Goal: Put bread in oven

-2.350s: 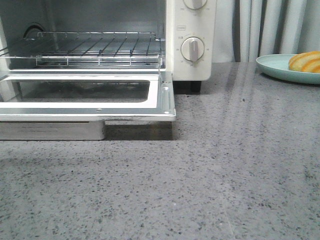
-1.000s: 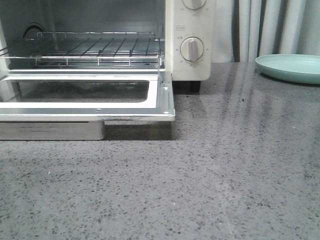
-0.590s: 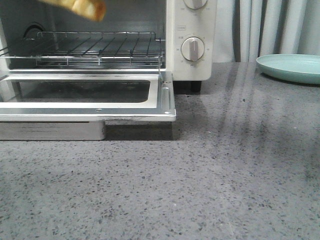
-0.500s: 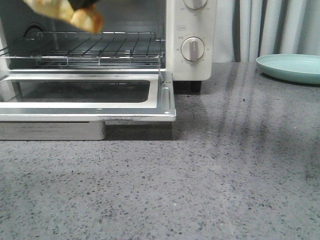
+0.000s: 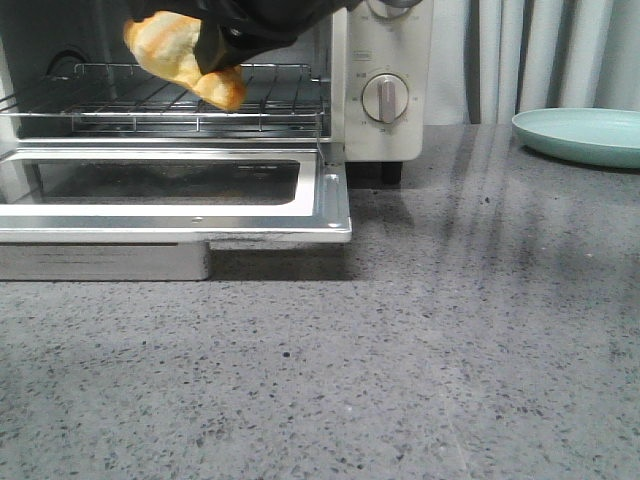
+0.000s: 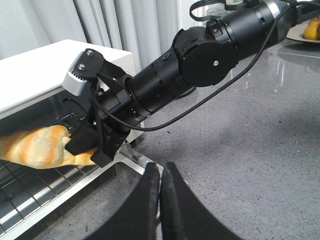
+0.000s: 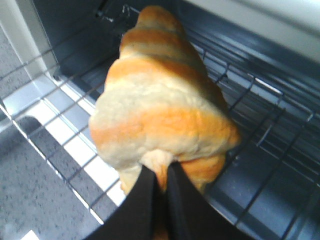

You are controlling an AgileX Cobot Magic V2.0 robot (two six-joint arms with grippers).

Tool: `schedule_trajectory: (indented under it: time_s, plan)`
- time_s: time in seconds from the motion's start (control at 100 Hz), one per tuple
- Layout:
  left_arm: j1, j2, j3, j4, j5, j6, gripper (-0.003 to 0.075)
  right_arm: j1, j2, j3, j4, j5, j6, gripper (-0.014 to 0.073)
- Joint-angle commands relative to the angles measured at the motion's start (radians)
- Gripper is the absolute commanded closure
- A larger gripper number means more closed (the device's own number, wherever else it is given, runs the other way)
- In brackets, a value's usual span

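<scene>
The bread [image 5: 178,55], a golden-orange roll with cream stripes, hangs in my right gripper [image 5: 215,48] just above the oven's wire rack [image 5: 190,95]. It also shows in the right wrist view [image 7: 160,100] and the left wrist view [image 6: 40,147]. My right gripper [image 7: 161,172] is shut on the bread's near end. The cream-white oven [image 5: 385,130] stands at the back left with its glass door [image 5: 170,195] folded down open. My left gripper [image 6: 160,170] is shut and empty, above the counter near the door's corner.
A pale green plate [image 5: 580,135] sits empty at the back right of the grey speckled counter [image 5: 450,340]. Curtains hang behind. The right arm [image 6: 200,65] reaches across over the oven door. A plate with fruit [image 6: 310,30] sits far off in the left wrist view.
The bread left the green plate and came into view at the oven's top left. It has moved down and right with the right gripper, closer to the wire rack.
</scene>
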Motion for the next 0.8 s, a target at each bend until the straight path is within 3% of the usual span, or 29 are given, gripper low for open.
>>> schedule_trajectory:
  time_s: [0.0, 0.05, 0.17, 0.23, 0.3, 0.49, 0.56, 0.73, 0.79]
  plan:
    - [0.000, 0.006, -0.021, -0.038, -0.061, -0.002, 0.0742, -0.007, -0.035, -0.030, 0.026, -0.127, 0.003, 0.0586]
    - [0.000, 0.006, -0.021, -0.038, -0.061, -0.002, 0.0742, -0.008, -0.033, -0.030, 0.045, -0.141, 0.003, 0.0486]
    - [0.000, 0.006, -0.021, -0.037, -0.065, -0.002, 0.0742, -0.013, -0.033, -0.030, 0.090, -0.149, 0.003, 0.0141]
    - [0.000, 0.006, -0.021, -0.037, -0.072, -0.002, 0.0742, -0.013, -0.033, -0.030, 0.092, -0.149, 0.003, 0.0037]
    - [0.000, 0.006, -0.021, -0.032, -0.089, -0.002, 0.0742, -0.013, -0.035, -0.030, 0.092, -0.145, 0.003, 0.0019]
    - [0.000, 0.003, -0.021, -0.029, -0.129, -0.002, 0.0742, 0.011, -0.090, -0.030, 0.112, -0.080, 0.003, 0.0142]
    - [0.000, -0.010, -0.021, -0.029, -0.162, -0.002, 0.0742, 0.036, -0.124, -0.029, 0.113, -0.027, 0.003, 0.0258]
    - [0.000, -0.054, -0.008, 0.015, -0.254, -0.025, 0.0742, 0.112, -0.230, 0.019, 0.100, 0.081, 0.003, 0.0666]
    - [0.000, -0.076, 0.015, 0.084, -0.286, -0.089, 0.0742, 0.130, -0.299, 0.073, 0.083, 0.062, 0.003, 0.0660]
